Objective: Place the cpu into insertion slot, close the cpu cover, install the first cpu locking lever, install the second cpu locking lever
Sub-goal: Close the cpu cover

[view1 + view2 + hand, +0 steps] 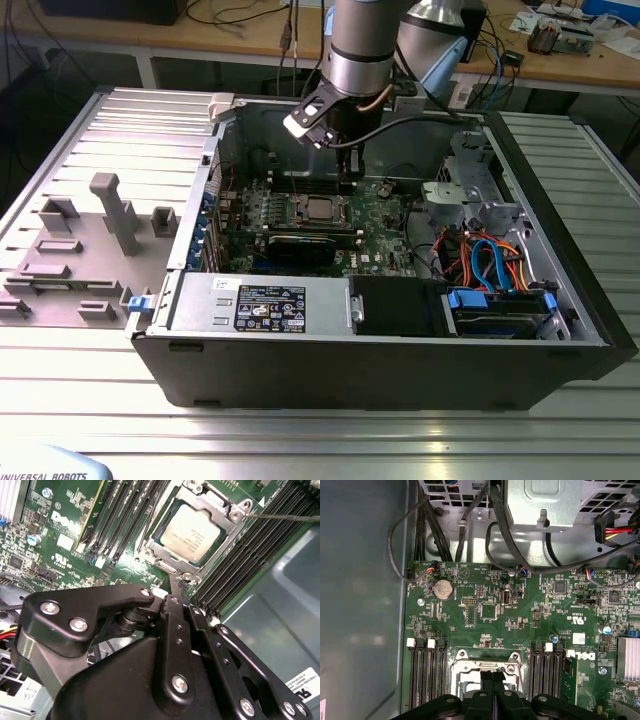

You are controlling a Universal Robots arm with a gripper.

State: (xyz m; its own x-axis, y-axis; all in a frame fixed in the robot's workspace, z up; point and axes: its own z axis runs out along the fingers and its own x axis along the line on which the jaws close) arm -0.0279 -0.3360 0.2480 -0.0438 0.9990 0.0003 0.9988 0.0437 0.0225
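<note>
The cpu (192,532) is seen lying flat in the slot (301,208) of the board (490,590), silvery top up. The cover (212,501) is laid down around it, so that the chip shows through the frame's window. By this the first two steps are judged done: the chip is held square by the socket walls and pinned from above by the frame, which is why it sits level without a grip on it.

The gripper (176,582) is held low over the socket's edge, just beside the frame's near side. Its fingers (486,680) are pressed together, with only a seam between them, and nothing is pinched. So closed, they make one narrow tip (a shape better suited to pushing a thin part than to grasping). Whether the tip touches the frame cannot be told.

A thin metal rod (282,517) is seen running out from the socket's corner across the memory slots (240,565). It is taken to be a locking lever, and since it stands out from the socket instead of lying along its side, it is judged not yet latched. The other lever cannot be made out.

In the exterior view the arm (358,50) is brought down from above into the open case (400,380), which lies on its side so that the board faces upward and can be reached vertically.
</note>
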